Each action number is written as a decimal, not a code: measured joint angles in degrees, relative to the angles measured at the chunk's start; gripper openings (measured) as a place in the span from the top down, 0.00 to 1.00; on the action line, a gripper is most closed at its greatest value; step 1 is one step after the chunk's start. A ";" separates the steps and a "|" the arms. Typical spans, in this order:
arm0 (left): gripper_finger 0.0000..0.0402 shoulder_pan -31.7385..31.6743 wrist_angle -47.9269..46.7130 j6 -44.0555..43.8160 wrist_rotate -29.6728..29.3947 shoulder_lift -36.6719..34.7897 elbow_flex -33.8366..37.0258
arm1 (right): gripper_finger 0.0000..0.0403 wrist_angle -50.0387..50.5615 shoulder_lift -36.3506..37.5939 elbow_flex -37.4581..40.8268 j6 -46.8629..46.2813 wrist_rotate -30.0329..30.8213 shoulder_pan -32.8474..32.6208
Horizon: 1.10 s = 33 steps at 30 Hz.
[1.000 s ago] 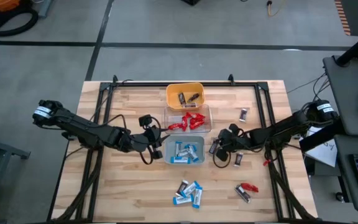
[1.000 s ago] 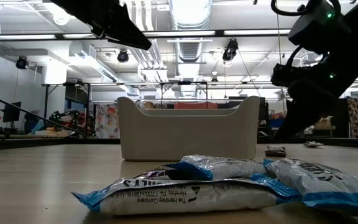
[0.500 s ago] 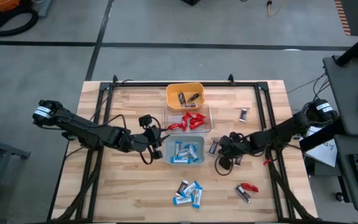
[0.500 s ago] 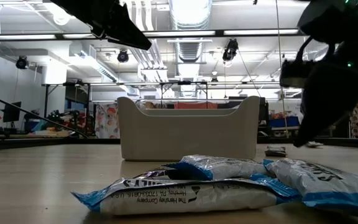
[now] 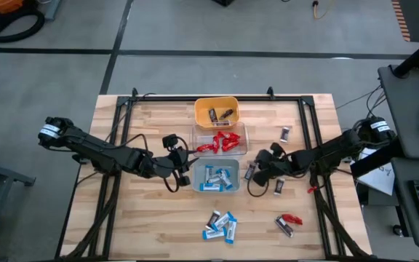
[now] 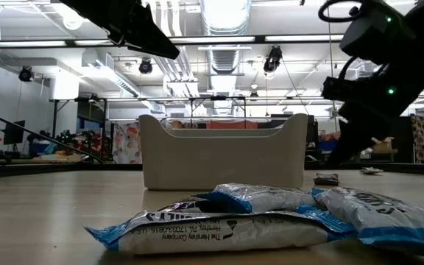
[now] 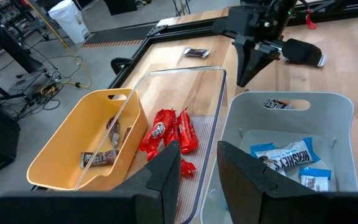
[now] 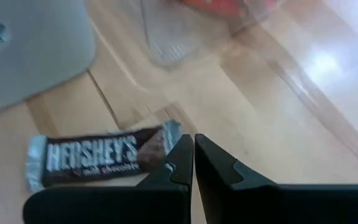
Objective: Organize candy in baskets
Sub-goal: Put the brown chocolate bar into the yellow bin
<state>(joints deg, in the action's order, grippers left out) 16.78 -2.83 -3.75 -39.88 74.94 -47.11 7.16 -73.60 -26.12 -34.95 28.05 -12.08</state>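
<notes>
candy sorting partly done. left gripper (image 5: pixel 182 161) hovers just left of the grey-blue basket (image 5: pixel 233 185), fingers a little apart, holding nothing. dark bar (image 8: pixel 92 157) lies flat on the wood table (image 5: pixel 158 218), just right of that basket, directly below the right gripper (image 8: pixel 193 163), whose fingers are nearly together. right arm nearer; open planks around.

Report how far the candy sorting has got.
Partly done: brown bars lie in the yellow basket, red ones in the clear basket, blue ones in the grey basket. In hand: the right gripper, fingers nearly shut and empty, hangs by a brown bar. Left: the blue pile, the red bar, other brown bars. Left gripper waits by the baskets.
</notes>
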 joint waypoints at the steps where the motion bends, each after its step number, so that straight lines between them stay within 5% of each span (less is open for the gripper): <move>1: 0.77 0.01 0.01 0.00 0.00 0.00 0.00 | 0.98 0.06 0.00 0.26 -0.33 -0.36 -0.02; 12: 0.77 0.01 0.02 -0.02 0.00 0.00 0.00 | 0.98 0.19 0.00 0.85 -5.58 -11.53 -1.44; 22: 0.77 -0.01 0.13 0.13 0.00 0.00 0.00 | 0.98 -2.77 -0.44 -0.35 -1.23 0.10 -0.53; 33: 0.77 0.00 0.17 0.22 0.00 0.00 0.01 | 0.98 -2.70 -5.94 0.13 -3.33 -3.68 0.00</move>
<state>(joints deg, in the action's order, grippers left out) 16.79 -2.66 -3.53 -39.88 74.94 -47.10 4.46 -79.54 -25.99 -38.28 24.37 -12.08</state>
